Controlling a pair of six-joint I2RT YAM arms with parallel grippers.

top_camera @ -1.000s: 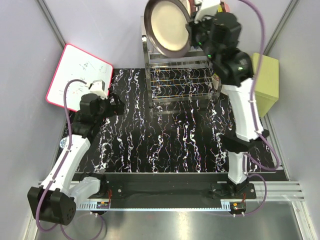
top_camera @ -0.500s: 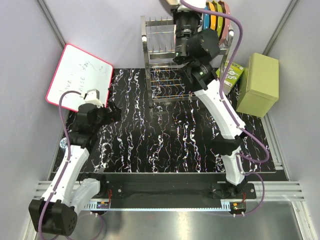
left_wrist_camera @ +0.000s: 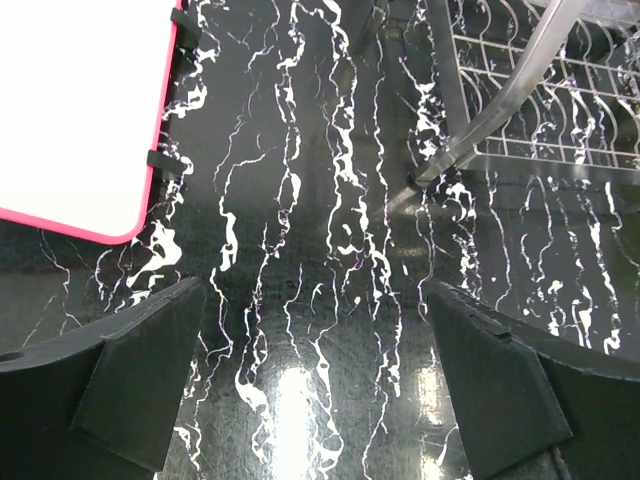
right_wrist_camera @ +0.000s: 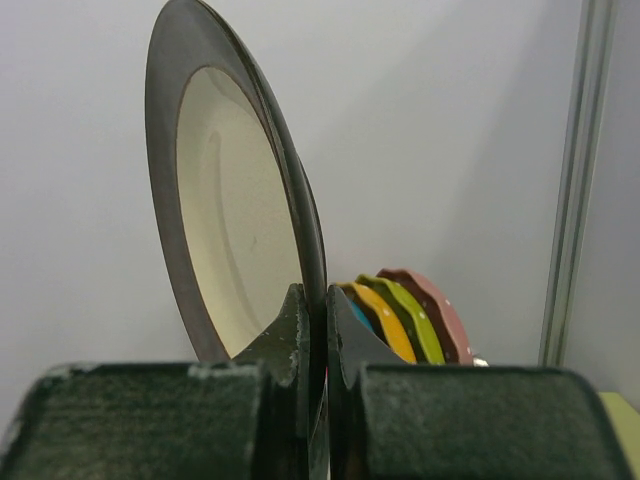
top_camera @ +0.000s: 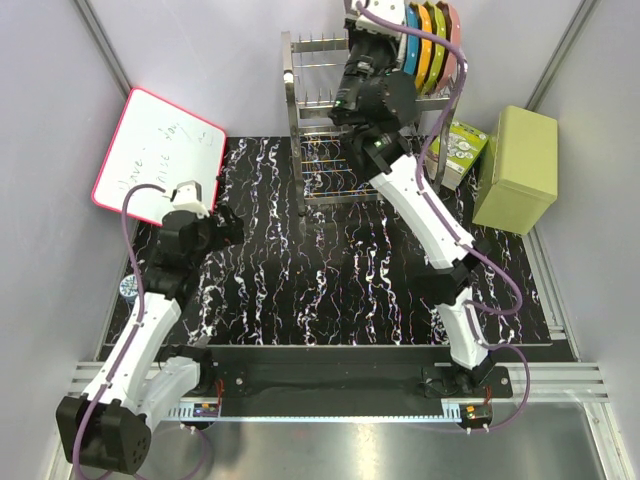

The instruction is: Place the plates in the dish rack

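My right gripper (right_wrist_camera: 312,300) is shut on the lower rim of the cream plate with the dark brown rim (right_wrist_camera: 230,220), held upright and edge-on. In the top view the right gripper (top_camera: 365,25) is high over the back of the steel dish rack (top_camera: 335,135), and the plate is cut off by the frame's top edge. My left gripper (top_camera: 225,222) is open and empty, low over the black marbled mat (left_wrist_camera: 315,300). The other plates are in the rack.
Blue, orange, green and pink plates (top_camera: 432,40) stand in the rack's top right; they also show in the right wrist view (right_wrist_camera: 400,315). A red-framed whiteboard (top_camera: 155,155) lies at the left. A green box (top_camera: 517,168) and a small carton (top_camera: 458,150) stand at the right.
My right arm has swung the plate from face-on above the rack's back to a little higher there, turning it edge-on. The left arm has shifted slightly.
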